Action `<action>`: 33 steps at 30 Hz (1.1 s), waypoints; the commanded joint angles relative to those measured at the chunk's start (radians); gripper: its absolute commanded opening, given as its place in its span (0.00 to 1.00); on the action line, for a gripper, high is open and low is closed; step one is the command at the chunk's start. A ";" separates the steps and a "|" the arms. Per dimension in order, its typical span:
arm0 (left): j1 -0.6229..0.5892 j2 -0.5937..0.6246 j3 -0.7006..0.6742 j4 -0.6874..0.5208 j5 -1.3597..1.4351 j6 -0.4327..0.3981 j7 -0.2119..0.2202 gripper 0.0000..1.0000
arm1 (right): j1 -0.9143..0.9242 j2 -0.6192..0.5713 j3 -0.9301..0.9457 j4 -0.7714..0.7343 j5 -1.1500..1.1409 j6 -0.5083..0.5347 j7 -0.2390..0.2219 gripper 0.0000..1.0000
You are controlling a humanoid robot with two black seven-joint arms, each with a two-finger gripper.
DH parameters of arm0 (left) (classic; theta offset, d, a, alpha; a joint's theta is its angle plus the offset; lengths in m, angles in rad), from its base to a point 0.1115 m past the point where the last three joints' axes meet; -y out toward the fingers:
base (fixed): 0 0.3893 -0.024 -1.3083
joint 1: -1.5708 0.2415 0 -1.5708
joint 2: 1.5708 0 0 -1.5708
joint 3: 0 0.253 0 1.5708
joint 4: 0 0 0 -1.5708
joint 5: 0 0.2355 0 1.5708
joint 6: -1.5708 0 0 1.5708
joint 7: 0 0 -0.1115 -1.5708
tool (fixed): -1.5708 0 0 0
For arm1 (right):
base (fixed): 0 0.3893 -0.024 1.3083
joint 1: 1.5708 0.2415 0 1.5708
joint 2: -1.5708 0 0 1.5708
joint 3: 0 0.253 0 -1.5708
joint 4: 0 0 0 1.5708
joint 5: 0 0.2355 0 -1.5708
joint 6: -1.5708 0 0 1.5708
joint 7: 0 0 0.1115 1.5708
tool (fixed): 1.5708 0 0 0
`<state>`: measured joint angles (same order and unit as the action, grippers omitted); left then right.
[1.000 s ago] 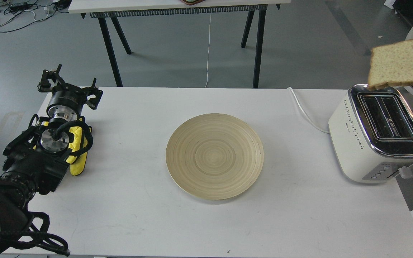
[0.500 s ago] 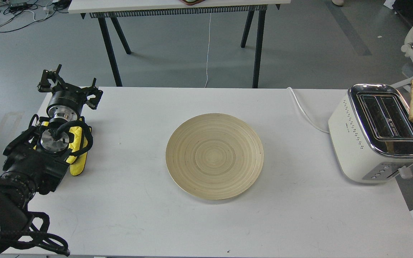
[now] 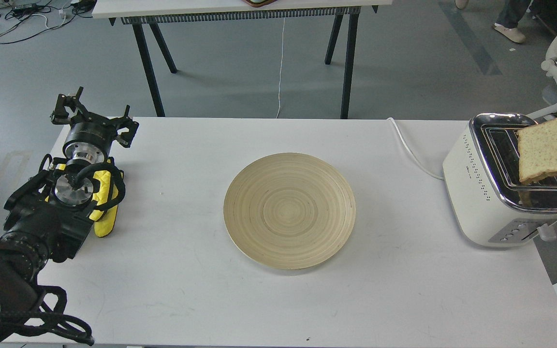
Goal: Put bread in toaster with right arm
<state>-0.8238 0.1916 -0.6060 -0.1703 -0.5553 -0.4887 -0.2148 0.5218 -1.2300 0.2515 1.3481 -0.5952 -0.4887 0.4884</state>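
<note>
Over the toaster, the bread is hanging tilted across the right slot; the right gripper carrying it is lying off-frame, its grip unseen. Descending tilted, the bread is risking catching the chrome rim and folding.

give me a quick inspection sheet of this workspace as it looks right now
surface: white table, a few small marks.
job's things: bread held in the air over the toaster, not in a slot.
clutter: bare wooden plate at the centre.
grippers: left gripper at the table's far left corner, open, holding nothing; right gripper not in view.
cables: white cord from the toaster; thin white cable hanging behind.
surroundings: second table; someone's feet; grey floor.
</note>
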 commanded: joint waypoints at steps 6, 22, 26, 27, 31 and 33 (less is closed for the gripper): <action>0.000 0.000 0.000 0.000 0.000 0.000 -0.001 1.00 | 0.003 0.089 0.000 -0.090 -0.002 0.000 0.000 0.00; 0.000 -0.001 0.000 0.000 0.000 0.000 -0.001 1.00 | 0.017 0.184 0.002 -0.098 -0.034 0.000 0.000 0.41; 0.000 0.000 0.000 0.000 0.000 0.000 -0.001 1.00 | 0.021 0.201 0.006 -0.093 -0.032 0.000 0.000 0.72; 0.000 0.000 0.000 0.000 0.000 0.000 0.000 1.00 | 0.023 0.207 0.008 -0.090 -0.032 0.000 0.000 0.77; 0.000 0.000 0.000 0.000 0.000 0.000 0.000 1.00 | 0.040 0.216 0.015 -0.076 -0.029 0.000 0.000 0.90; 0.000 0.000 0.000 0.000 0.000 0.000 -0.001 1.00 | 0.043 0.207 0.028 -0.043 -0.028 0.000 0.000 0.94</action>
<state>-0.8238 0.1916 -0.6059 -0.1703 -0.5553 -0.4887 -0.2160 0.5579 -1.0164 0.2654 1.2693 -0.6252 -0.4889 0.4887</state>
